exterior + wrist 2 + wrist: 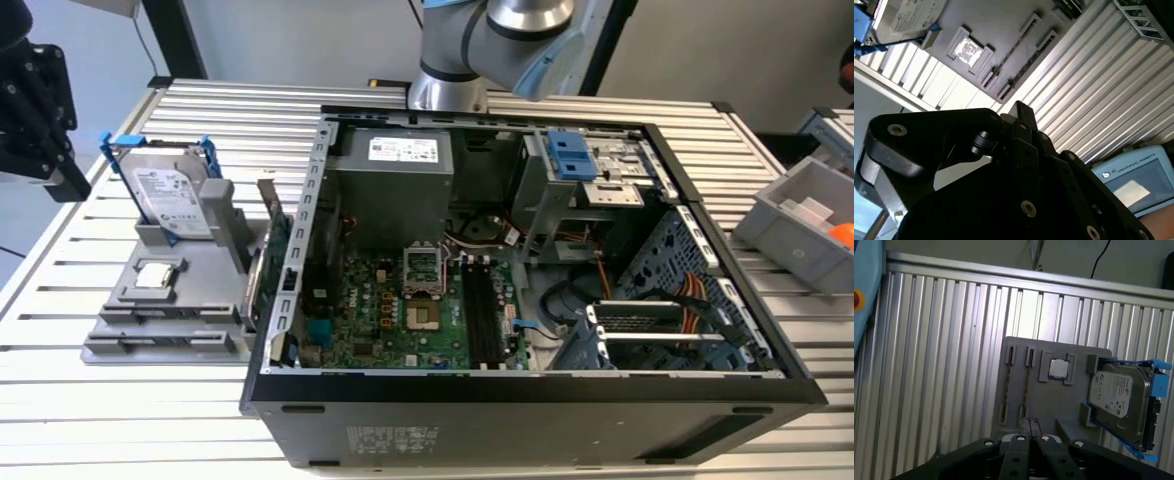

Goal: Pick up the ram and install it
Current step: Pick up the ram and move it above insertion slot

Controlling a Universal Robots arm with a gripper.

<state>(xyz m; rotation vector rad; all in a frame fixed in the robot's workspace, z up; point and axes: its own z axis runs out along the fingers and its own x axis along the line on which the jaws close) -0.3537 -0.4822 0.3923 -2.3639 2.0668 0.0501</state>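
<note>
Blue-green and thin, the ram [1025, 385] is standing on its edge in one of the two long slots of a grey tray [1054, 405], and in both wrist views it is showing as a narrow line. The gripper [1030, 426] is hovering over the tray's edge near one end of that slot, its black fingers pressed together and pinching nothing. A square processor chip [1058, 368] is sitting in the tray just beside the slots. Beyond it a silver hard drive [1116, 395] with blue rails is standing upright. The tray is resting on a ribbed metal table [80, 400]. On the exterior view's right, the open computer case [534, 420] is lying on its side, its green motherboard [387, 320] facing up, with the arm [494, 40] rising behind it.
</note>
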